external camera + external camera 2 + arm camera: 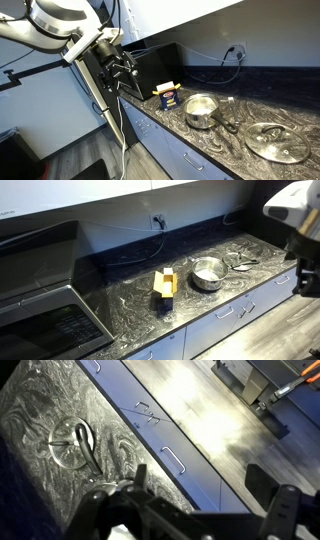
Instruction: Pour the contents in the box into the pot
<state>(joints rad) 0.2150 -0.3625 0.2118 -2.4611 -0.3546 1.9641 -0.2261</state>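
Observation:
The small blue box (168,96) with yellow top flaps stands upright on the dark marbled counter, also in the other exterior view (165,283). The shiny steel pot (200,110) sits beside it with its long handle sticking out above the counter; it shows in both exterior views (207,275). The contents are hidden inside the box. My gripper (122,68) hangs out past the counter's front edge, away from the box and pot. In the wrist view (200,485) its fingers are apart with nothing between them. The box is out of the wrist view, but the pot is partly in it.
A round glass lid (278,142) with a steel rim lies on the counter beyond the pot, seen in the wrist view (70,442) too. A large black appliance (150,65) stands behind the box. Blue drawers with handles (172,458) run below the counter edge.

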